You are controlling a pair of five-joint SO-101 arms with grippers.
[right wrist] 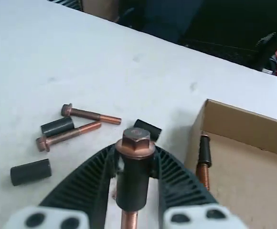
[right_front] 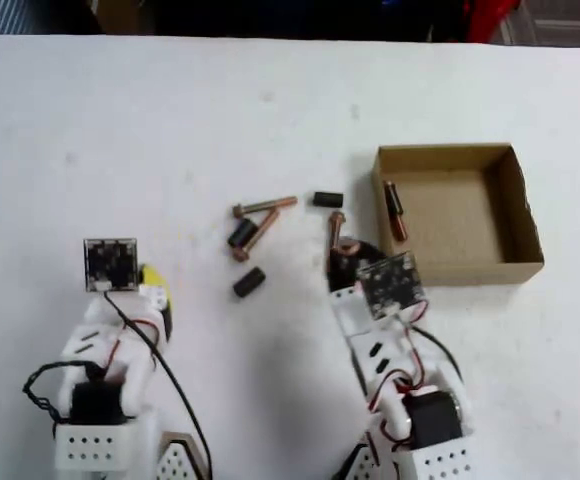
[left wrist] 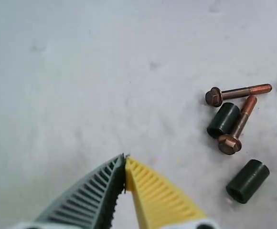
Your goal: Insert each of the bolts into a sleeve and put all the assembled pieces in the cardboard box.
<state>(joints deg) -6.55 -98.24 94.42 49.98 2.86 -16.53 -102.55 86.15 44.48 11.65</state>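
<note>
**Just left of the box (right_front: 445, 150), a sleeved bolt (right wrist: 131, 183) in the right gripper (right wrist: 134, 160)**

At centre-right of the high view, the right gripper is clenched on the sleeved bolt. The bolt is copper-coloured with a flanged hexagonal head, and its shank runs through a short black sleeve. The two black fingers press the sleeve from either side.

The open brown cardboard box sits at the right of the frame. One assembled piece (right_front: 395, 210) lies inside it, near its left wall.

In the middle of the frame the upper bolt (right_front: 265, 207) and the lower bolt (right_front: 255, 235) lie loose in a rough V. The middle sleeve (right_front: 242, 233) sits between them, against the lower bolt. The low sleeve (right_front: 249, 282) lies below them and the far sleeve (right_front: 328, 199) to their right.

At lower left, the left gripper (left wrist: 125, 162) is pressed closed on nothing, grey finger against yellow, over the white table (right_front: 170, 120).
</note>
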